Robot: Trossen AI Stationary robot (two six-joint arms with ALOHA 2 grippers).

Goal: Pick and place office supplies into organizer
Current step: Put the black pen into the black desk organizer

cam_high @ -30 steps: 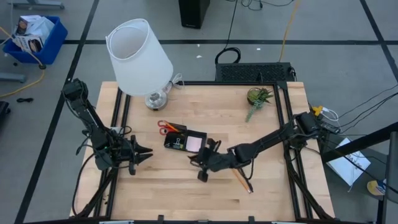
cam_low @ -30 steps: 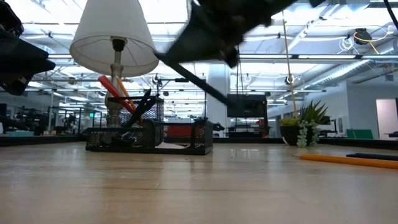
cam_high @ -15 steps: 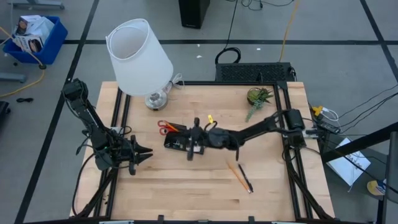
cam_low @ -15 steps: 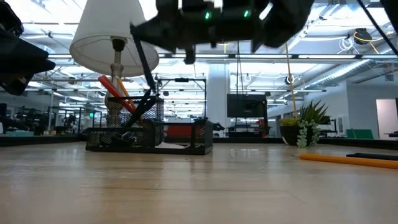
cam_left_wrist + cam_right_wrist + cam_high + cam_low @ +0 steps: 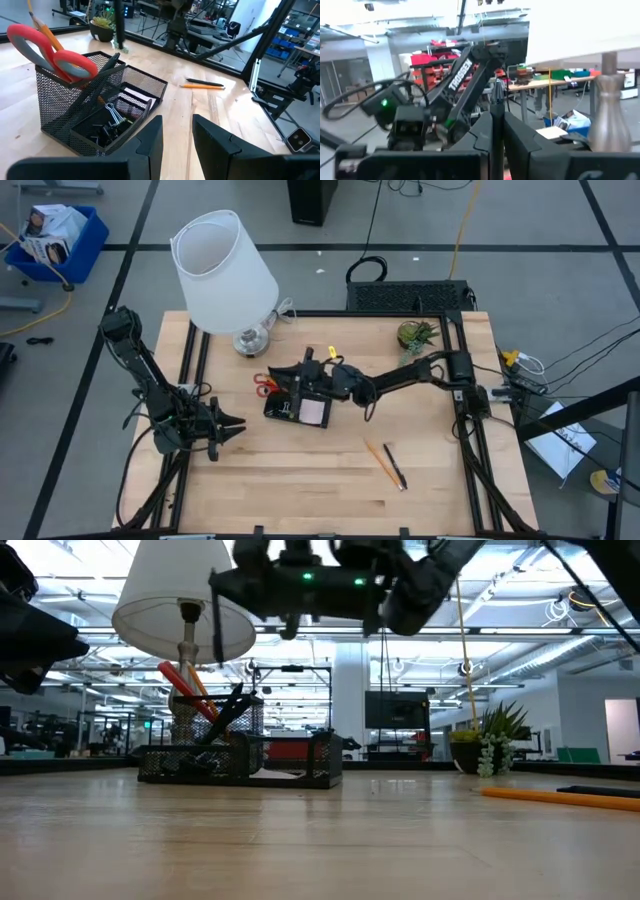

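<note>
1. Organizer (image 5: 298, 408), a black mesh desk tray, sits centre of the high view, just below the white lamp (image 5: 222, 270). In the low view it stands left of centre (image 5: 240, 762) on the table (image 5: 320, 840).
2. Right gripper (image 5: 308, 366) reaches in from the right edge of the high view and hangs over the organizer's upper end. Its fingers are pinched on a thin black pen (image 5: 219, 632), held upright; in the low view the pen hangs well above the tray, upper left of centre. The right wrist view shows the dark rod (image 5: 496, 100) clamped between the two fingers.
3. Red-handled scissors (image 5: 55, 55) stand in the taller slotted section, handles up, with an orange pencil (image 5: 45, 30) leaning beside them. In the high view the red handles (image 5: 264, 385) poke out at the tray's left.
4. Pink sticky-note pad (image 5: 314, 412) lies in the lower flat compartment. Black binder clips (image 5: 107, 127) lie in the tray too.
5. Loose on the table, lower right of centre in the high view: one orange pencil (image 5: 379, 460) and one black pen (image 5: 394, 467), side by side, well apart from the organizer.
6. Left gripper (image 5: 228, 426) waits at the left side of the table, clear of everything, fingers parted with a narrow gap (image 5: 150, 145).
7. Green plant sprig (image 5: 414, 340) at upper right of the table.
</note>
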